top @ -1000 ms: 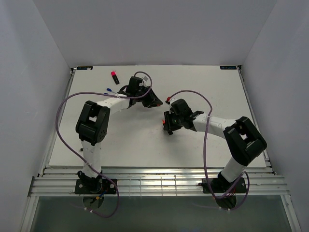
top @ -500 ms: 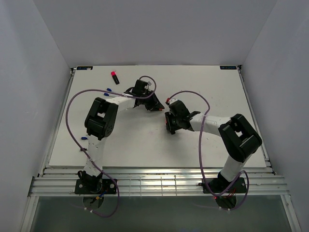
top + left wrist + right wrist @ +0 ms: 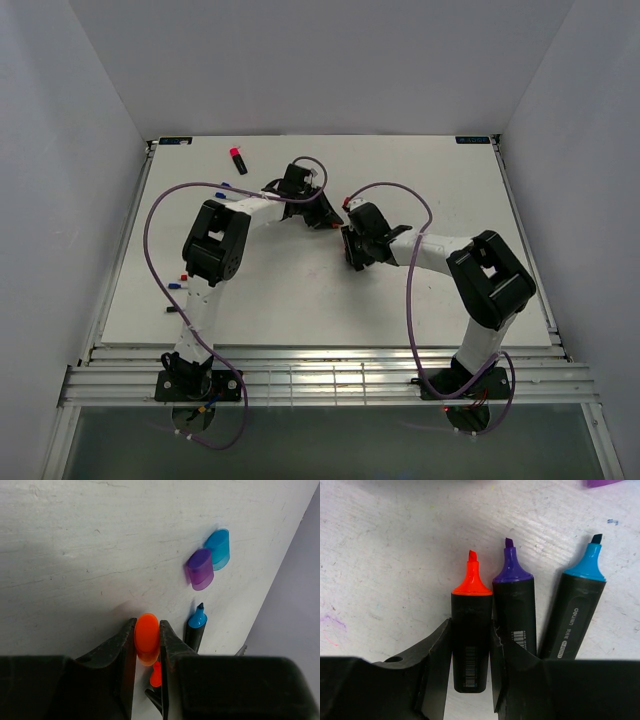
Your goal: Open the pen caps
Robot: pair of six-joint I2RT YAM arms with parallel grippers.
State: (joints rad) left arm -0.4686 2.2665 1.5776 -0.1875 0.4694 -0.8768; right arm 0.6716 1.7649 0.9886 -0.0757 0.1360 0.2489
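Note:
My left gripper (image 3: 147, 630) is shut on an orange pen cap (image 3: 147, 639), held just above the table. Below it shows the bare orange tip (image 3: 156, 674) of a stubby black marker (image 3: 470, 645), and my right gripper (image 3: 470, 630) is shut on that marker's body. The cap and tip are apart. A purple cap (image 3: 200, 569) and a cyan cap (image 3: 218, 548) lie loose side by side on the table. From above, the left gripper (image 3: 322, 217) and right gripper (image 3: 350, 245) sit close together at mid-table.
Uncapped purple-tipped (image 3: 514, 605) and blue-tipped (image 3: 577, 610) markers lie right beside the held one, the purple against my right finger. A pink-capped marker (image 3: 238, 158) lies at the back left. Thin pens (image 3: 226, 187) lie near the left edge. Grey walls stand round the table (image 3: 450, 300).
The left gripper with the orange cap has shifted slightly right, toward the right gripper. Both arms' elbows have swung inward. The grips have not changed.

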